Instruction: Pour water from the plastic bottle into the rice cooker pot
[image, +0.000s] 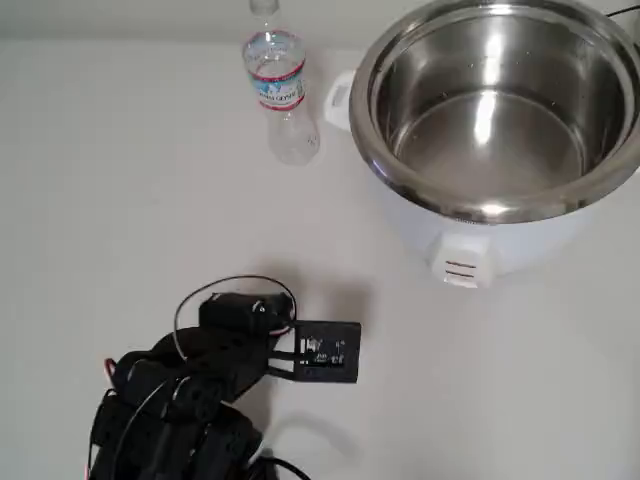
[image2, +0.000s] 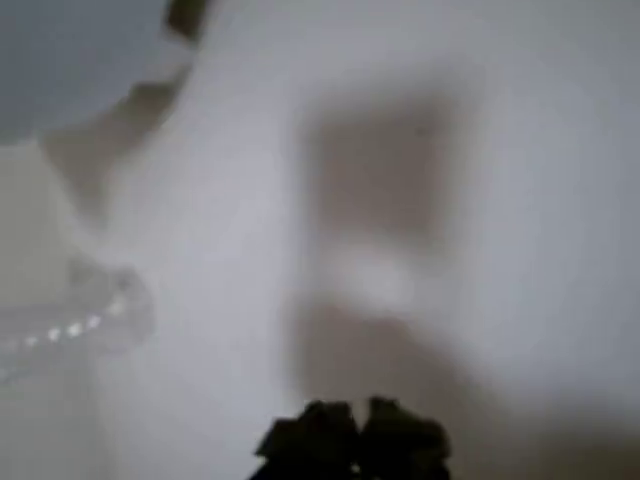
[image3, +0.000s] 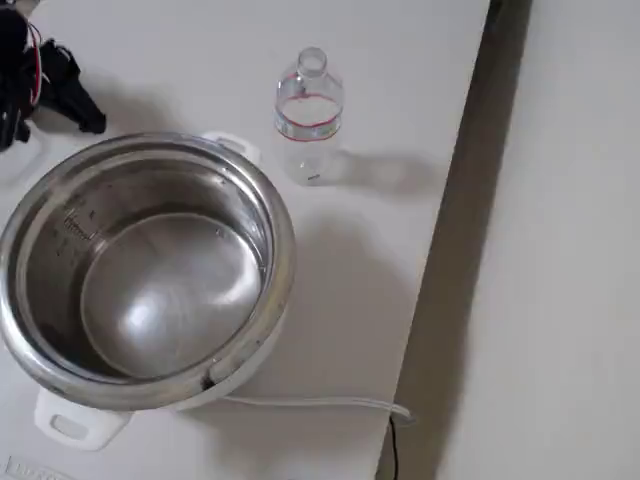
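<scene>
**Bottle upright and uncapped beside the cooker, gripper well away from both**

Your gripper (image2: 352, 440) sits at the bottom edge of the wrist view, its dark fingertips pressed together with nothing between them. In the overhead view the arm (image: 200, 400) is folded low at the bottom left of the white table (image: 120, 200), with its black camera block pointing right.

The plastic bottle (image: 274, 75) stands upright, well apart from your gripper, up and a little right of it in the overhead view. No cap shows on its neck. Its label band (image3: 309, 112) shows in the fixed view. You cannot make out the water through the clear plastic.

The rice cooker pot (image: 500, 100) is farther off to the upper right of the gripper in the overhead view, just beside the bottle on the bottle's right. Its white side handle (image: 338, 98) points toward the bottle without touching it. The steel bowl looks dry and shiny inside. A white cord (image3: 320, 403) trails from the cooker body in the fixed view.
</scene>
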